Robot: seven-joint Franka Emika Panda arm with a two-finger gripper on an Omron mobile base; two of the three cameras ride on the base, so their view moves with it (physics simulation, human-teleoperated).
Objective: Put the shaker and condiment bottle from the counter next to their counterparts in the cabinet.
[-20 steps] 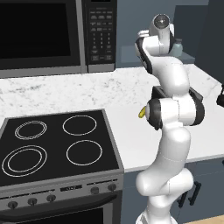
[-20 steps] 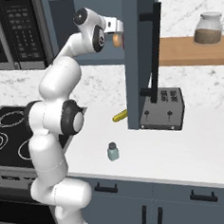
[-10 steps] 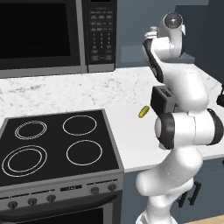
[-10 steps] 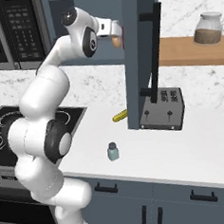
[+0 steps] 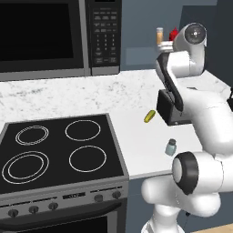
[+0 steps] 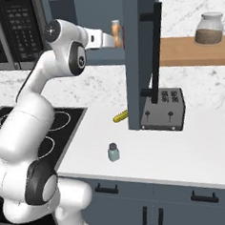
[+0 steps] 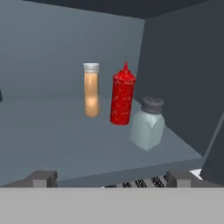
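Three containers stood upright on the cabinet [image 7: 52, 52] shelf: orange bottle [image 7: 91, 89], red bottle [image 7: 122, 94] just beside it, shaker [image 7: 147, 124] nearer the shelf's front edge. Bare shelf lay to their left. One second shaker [image 6: 113, 152] stood on the table [image 6: 194, 151]. The hand [image 7: 111, 177] hung open, holding nothing.

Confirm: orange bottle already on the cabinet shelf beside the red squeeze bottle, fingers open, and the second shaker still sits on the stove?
Wrong on one point: the shaker stands on the counter, not the stove; the right base view shows it. The rest holds: the orange bottle is on the cabinet shelf beside the red squeeze bottle, fingers open.
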